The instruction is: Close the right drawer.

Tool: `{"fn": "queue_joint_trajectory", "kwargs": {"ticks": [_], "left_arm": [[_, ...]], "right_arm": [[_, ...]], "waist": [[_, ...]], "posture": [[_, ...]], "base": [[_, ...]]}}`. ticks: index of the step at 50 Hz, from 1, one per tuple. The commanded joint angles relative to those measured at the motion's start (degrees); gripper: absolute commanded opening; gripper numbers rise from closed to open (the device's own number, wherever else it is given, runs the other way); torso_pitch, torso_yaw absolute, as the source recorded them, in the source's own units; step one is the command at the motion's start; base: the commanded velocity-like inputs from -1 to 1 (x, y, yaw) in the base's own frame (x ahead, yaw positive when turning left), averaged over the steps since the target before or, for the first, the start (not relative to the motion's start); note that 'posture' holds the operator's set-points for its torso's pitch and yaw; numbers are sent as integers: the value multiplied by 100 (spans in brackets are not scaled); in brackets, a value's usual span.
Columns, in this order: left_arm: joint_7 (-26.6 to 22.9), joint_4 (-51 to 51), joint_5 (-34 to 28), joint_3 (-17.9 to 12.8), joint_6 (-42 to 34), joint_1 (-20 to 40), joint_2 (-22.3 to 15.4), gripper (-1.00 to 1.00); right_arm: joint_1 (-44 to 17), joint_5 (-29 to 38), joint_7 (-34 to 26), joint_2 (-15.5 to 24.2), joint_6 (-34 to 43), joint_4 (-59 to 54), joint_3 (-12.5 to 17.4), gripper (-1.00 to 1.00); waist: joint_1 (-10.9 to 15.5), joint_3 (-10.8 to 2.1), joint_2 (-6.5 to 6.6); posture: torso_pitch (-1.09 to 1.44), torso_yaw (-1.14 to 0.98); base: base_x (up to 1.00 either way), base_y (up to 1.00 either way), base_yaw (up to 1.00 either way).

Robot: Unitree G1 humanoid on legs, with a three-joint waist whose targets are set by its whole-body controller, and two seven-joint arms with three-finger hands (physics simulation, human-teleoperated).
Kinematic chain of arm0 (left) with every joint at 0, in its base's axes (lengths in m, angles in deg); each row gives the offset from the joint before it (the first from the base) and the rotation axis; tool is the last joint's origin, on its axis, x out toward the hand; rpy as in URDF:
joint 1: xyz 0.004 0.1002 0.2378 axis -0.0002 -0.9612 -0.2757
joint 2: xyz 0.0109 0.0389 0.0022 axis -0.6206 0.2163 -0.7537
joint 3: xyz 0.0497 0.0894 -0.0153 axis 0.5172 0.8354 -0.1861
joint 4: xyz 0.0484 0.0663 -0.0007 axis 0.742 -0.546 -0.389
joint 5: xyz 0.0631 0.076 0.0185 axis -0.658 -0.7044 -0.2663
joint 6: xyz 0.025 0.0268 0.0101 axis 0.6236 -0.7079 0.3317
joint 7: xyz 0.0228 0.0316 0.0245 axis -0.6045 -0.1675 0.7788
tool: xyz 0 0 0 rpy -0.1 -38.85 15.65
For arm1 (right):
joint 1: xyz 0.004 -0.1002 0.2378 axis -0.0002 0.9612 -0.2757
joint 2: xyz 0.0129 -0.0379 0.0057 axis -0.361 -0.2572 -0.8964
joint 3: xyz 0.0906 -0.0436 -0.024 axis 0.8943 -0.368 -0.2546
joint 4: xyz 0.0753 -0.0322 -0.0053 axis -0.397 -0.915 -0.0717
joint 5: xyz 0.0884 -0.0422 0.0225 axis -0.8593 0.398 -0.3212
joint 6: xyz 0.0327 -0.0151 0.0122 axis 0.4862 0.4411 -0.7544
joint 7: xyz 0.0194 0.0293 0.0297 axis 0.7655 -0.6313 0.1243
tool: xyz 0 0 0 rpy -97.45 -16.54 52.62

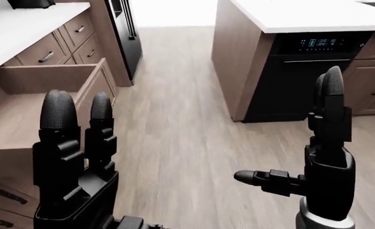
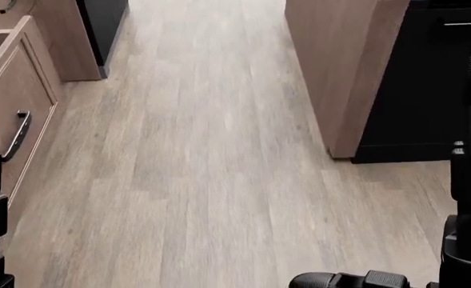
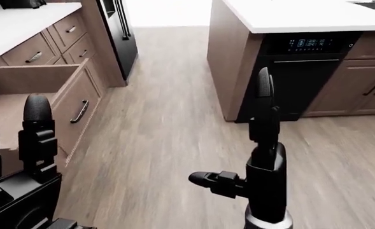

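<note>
Right-eye view: the drawer [image 3: 47,95] was seen pulled out at left, below the surface [image 3: 21,24]. Both the left hand [image 1: 79,157] and right hand [image 3: 260,143] were held open, empty. Rigid wood, judged best pushed beside its handle [image 3: 80,111].

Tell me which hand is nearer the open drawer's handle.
Left. The left hand is raised, open, just beside the open drawer, lower left of its handle in the right-eye view. The right hand stands open across the floor, nearer the oven.
</note>
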Motion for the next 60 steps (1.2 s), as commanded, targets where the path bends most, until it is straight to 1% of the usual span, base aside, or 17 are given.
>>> {"fn": "queue_joint_trajectory", "kwargs": {"ticks": [1, 2, 3, 5, 12, 22, 24, 25, 28, 32, 44, 47, 48, 52, 57, 59, 60], "left_arm": [[-13, 187, 0, 18, 112, 26, 10, 100], [-12, 199, -7, 25, 101, 27, 10, 100], [-11, 205, -13, 34, 96, 24, 9, 100], [-7, 210, -6, 24, 96, 24, 4, 100], [-20, 165, 11, 8, 141, 21, 8, 100], [-17, 192, 10, 3, 101, 33, 15, 100], [-14, 214, 7, 5, 87, 27, 15, 100], [-14, 220, 3, 8, 84, 24, 15, 100], [-15, 225, 17, -3, 85, 18, 13, 100], [-30, 188, 26, -6, 130, 9, 12, 100], [-28, 171, 9, 6, 138, 20, 13, 100], [-25, 189, 7, 6, 117, 24, 12, 100], [-22, 196, 8, 5, 104, 28, 13, 100], [-23, 208, 5, 3, 95, 25, 14, 100], [-22, 213, 2, 8, 100, 15, 14, 100], [-20, 216, 2, 10, 105, 8, 13, 100], [-20, 220, 2, 11, 106, 4, 12, 100]], "right_arm": [[-45, -10, 71, 20, -74, 158, 16, 100], [-45, -20, 61, 21, -58, 181, 17, 100], [-43, -25, 56, 22, -48, 193, 19, 100], [-38, -31, 60, 27, -54, 192, 14, 100], [-21, -52, 76, 37, -110, 163, 31, 100], [-24, -44, 65, 22, -115, 156, 37, 100], [-17, -50, 74, 26, -128, 151, 41, 100], [-15, -52, 72, 27, -126, 154, 42, 100], [-15, -28, 78, 20, -115, 161, 36, 100], [-14, -36, 72, 23, -106, 167, 33, 100], [-14, -37, 89, 28, -133, 117, 47, 100], [-10, -28, 93, 26, -135, 118, 46, 100], [-4, -38, 91, 28, -142, 115, 42, 100], [-3, -19, 86, 19, -120, 141, 34, 100], [4, -14, 93, 23, -116, 141, 33, 100], [3, -20, 86, 21, -104, 153, 31, 100], [3, -14, 85, 20, -100, 162, 28, 100]], "waist": [[-14, -29, -79], [-43, -91, -248], [-115, -39, -93], [-123, -31, -233], [-139, 2, -98], [-146, 26, 284], [-145, 5, 481], [-132, -79, 709], [-91, 101, 553], [-77, 36, 370], [-64, 14, 127], [-86, -35, -85], [-150, 7, 48], [-139, -65, -97], [-135, 59, 236], [-118, -75, 656], [-111, -161, 674]], "posture": [[0, 0], [0, 0], [0, 0], [0, 0], [0, 0], [0, 0], [0, 0], [0, 0], [0, 0], [0, 0], [0, 0], [0, 0], [0, 0], [0, 0], [0, 0], [0, 0], [0, 0]], "base": [[0, 5, 0], [0, 19, 0], [0, 37, 0], [0, 36, 0], [0, 36, 0], [0, 36, 0], [0, 36, 0], [0, 37, 0], [0, 36, 0], [0, 36, 0], [0, 36, 0], [0, 36, 0], [0, 37, 0], [0, 36, 0], [0, 36, 0], [0, 36, 0], [0, 37, 0]]}}
